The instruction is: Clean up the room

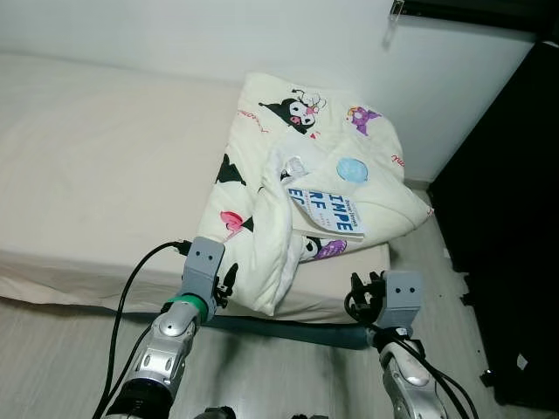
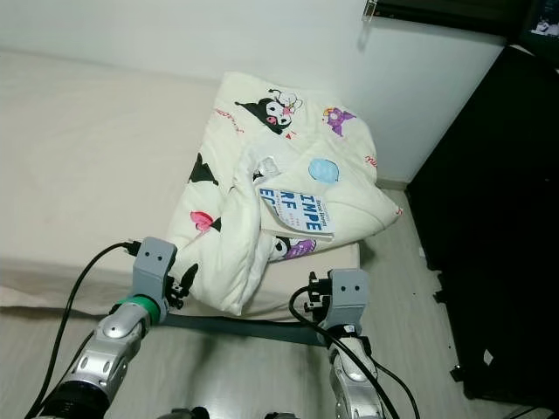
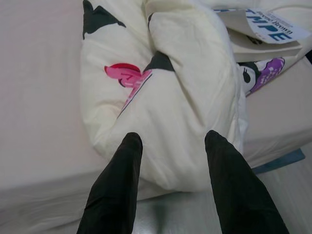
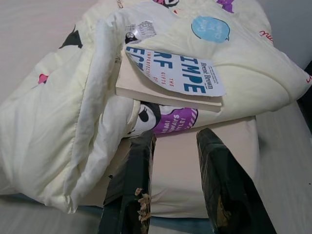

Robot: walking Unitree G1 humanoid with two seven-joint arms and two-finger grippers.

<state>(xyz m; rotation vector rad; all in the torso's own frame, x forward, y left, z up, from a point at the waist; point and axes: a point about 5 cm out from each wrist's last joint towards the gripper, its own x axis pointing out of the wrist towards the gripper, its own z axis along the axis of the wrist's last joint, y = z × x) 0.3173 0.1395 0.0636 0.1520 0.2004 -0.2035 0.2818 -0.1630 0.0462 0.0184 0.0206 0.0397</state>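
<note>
Both pincers, the left pincer (image 3: 170,146) and the right pincer (image 4: 173,141), hang with their black fingers apart just in front of the bed (image 1: 87,175), where a soft cream blanket with cartoon pictures (image 1: 262,236) lies bunched up with a white book with blue letters (image 1: 323,209) on top.

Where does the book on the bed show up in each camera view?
Left eye view: the book lies right of centre on the folded blanket.
Right eye view: book near centre, on the blanket.
Left wrist view: book at the upper right corner.
Right wrist view: book at upper centre.
Shared landmark: the purple cartoon print under the book's near edge.
</note>
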